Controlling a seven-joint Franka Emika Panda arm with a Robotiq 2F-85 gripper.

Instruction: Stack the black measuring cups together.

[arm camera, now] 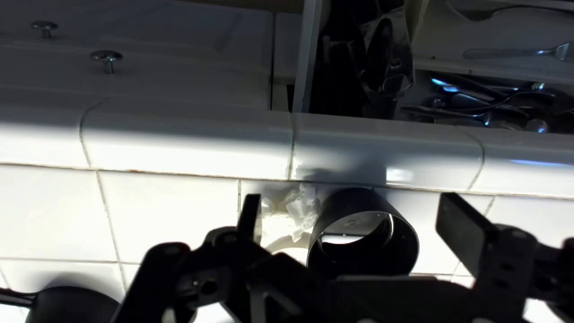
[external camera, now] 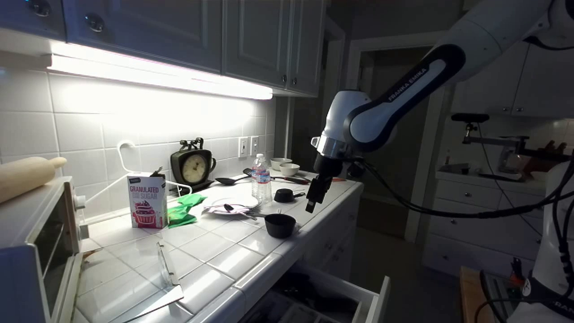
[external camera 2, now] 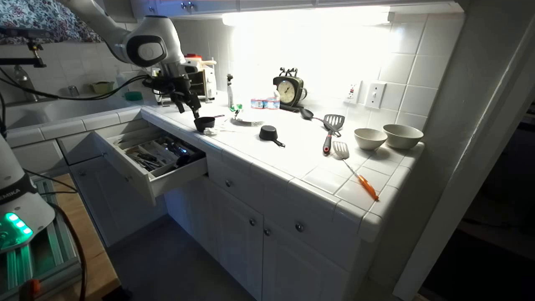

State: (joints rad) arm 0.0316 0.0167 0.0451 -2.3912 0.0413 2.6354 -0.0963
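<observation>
We see the gripper (arm camera: 352, 215) spread wide and holding nothing, hanging over the upright measuring cup (external camera: 280, 226). That cup stands mouth up on the tiled counter (external camera: 206, 244), near the front edge and just by the open drawer (external camera 2: 177, 180), with crumpled clear plastic (arm camera: 301, 208) close beside it; we cannot tell whether they touch. In the wrist view its round body shows between the fingers (arm camera: 464, 233), so we judge the pose is meant for a grip across the bowl rather than on the handle (external camera 2: 219, 116). The fingertips look higher than the rim. The handle points away from the front edge, toward the tiled wall (external camera 2: 401, 75), so this cup's long axis runs across the counter. In an exterior view the overturned measuring cup (external camera 2: 268, 133) rests mouth down to the right, well apart from it. Its own handle (external camera 2: 278, 143) points right and near, roughly along the front edge, so the two long axes lie crosswise. Since the pair stand opposite ways up, we suppose one must be flipped before they nest; lifting the upright one by its bowl would leave its handle sticking out, free of the grip.
</observation>
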